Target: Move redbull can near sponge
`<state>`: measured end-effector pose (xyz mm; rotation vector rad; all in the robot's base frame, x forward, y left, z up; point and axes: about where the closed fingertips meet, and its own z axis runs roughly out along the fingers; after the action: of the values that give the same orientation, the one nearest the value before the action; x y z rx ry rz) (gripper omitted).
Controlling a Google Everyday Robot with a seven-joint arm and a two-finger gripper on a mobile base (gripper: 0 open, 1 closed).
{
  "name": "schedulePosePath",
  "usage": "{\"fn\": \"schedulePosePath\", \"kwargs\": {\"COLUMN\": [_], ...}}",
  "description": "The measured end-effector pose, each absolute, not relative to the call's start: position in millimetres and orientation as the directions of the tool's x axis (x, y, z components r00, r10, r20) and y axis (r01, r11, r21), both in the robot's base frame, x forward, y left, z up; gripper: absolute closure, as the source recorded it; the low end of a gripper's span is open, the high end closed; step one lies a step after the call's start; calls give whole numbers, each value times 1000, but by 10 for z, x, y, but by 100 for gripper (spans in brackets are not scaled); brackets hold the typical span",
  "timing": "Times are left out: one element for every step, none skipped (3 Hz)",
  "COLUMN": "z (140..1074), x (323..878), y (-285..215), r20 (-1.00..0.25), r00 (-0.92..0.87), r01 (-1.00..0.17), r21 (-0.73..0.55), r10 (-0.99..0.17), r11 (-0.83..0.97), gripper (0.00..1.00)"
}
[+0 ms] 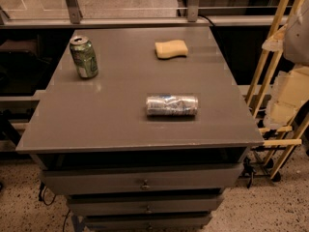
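You're still pre-grasp: redbull can (172, 105) lies on its side at table (120, 86) front-centre, well apart from sponge (171, 49) at the far edge, gripper partly in shot at right edge & open; next, reach in & grab the can across its body.

On desk (116, 129): redbull can (172, 105) on its side, front centre; sponge (171, 49) directly behind, well apart; upright wider can (84, 57) at back left. Pincer partly in view at right edge.

Workshop-like lab, drawer cabinet (96, 180), speckled floor (282, 209)
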<state>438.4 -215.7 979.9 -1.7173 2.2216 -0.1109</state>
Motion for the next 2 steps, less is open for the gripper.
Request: {"fn": "schedulePosePath", "kwargs": {"z": [9799, 9695], "x": [4384, 4508], "y": [-2157, -1999], "r20": [-210, -230], "r00": [-219, -179], "r01": [-927, -940], "r21": [-260, -248], "r10": [-953, -957], "r11": [270, 235], "gripper": [0, 0]}}
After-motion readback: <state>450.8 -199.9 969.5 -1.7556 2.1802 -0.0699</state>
